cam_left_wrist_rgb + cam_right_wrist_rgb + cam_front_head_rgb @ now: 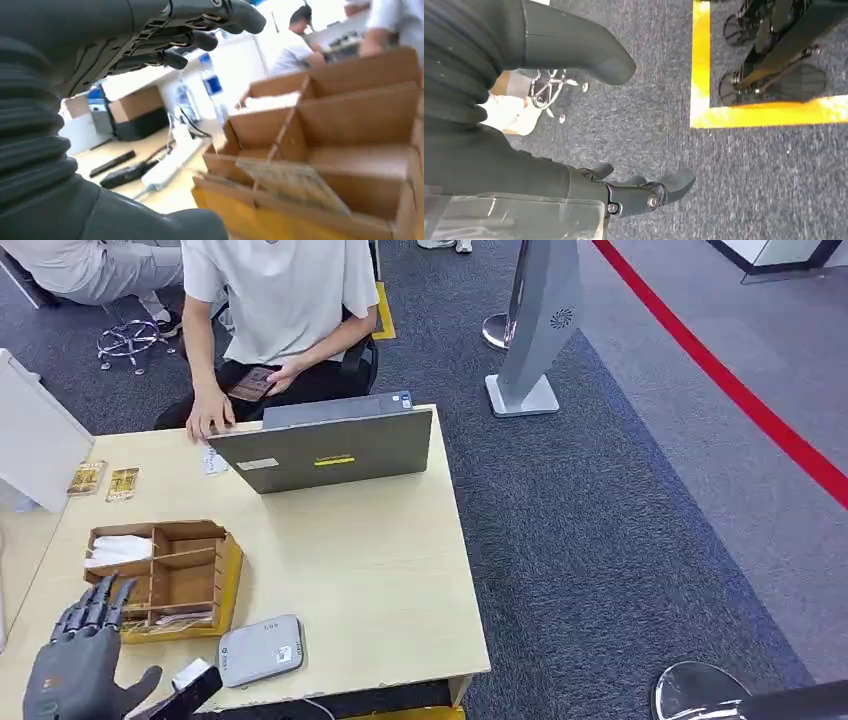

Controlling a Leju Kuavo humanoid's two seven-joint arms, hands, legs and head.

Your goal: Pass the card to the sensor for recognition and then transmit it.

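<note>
Your left hand (85, 665) hovers with fingers spread and nothing in it, just beside the near-left corner of the cardboard organizer (165, 580) on the table (370, 570). A card (295, 182), blurred in the left wrist view, seems to lie in the organizer's nearest compartment, with the grey sensor (260, 650) just to the organizer's right. Your right hand (644, 192) hangs over the carpet (749, 170), fingers loosely apart and holding nothing.
</note>
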